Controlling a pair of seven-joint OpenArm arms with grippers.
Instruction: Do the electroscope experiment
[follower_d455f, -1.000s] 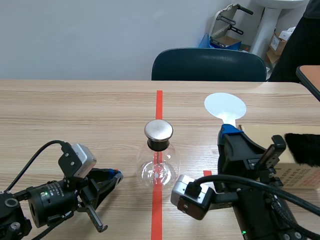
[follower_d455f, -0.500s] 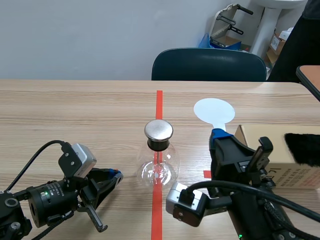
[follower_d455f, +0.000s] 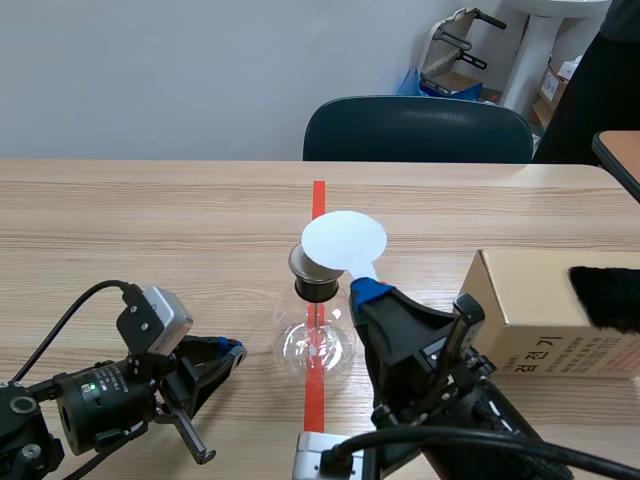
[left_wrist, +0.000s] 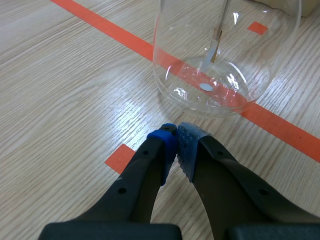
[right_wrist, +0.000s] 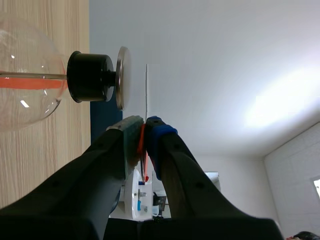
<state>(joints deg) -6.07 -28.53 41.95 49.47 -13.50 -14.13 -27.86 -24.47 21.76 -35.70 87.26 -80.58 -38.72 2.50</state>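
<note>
Scene view: right hand (follower_d455f: 366, 290) pinches the white disc paddle (follower_d455f: 343, 240) over the electroscope (follower_d455f: 315, 335), mid-bench (follower_d455f: 150, 230).
Left wrist view: left hand (left_wrist: 176, 131) pressed together, empty, just near of the electroscope.
Right wrist view: paddle close to the cap plate (right_wrist: 122, 77), apart. Judged step: presenting the paddle. Next move needs gentle closing to the plate.

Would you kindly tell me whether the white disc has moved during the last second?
Yes. The white disc, held in the right gripper, moved left from near the cardboard box to above the electroscope's metal cap.
</note>
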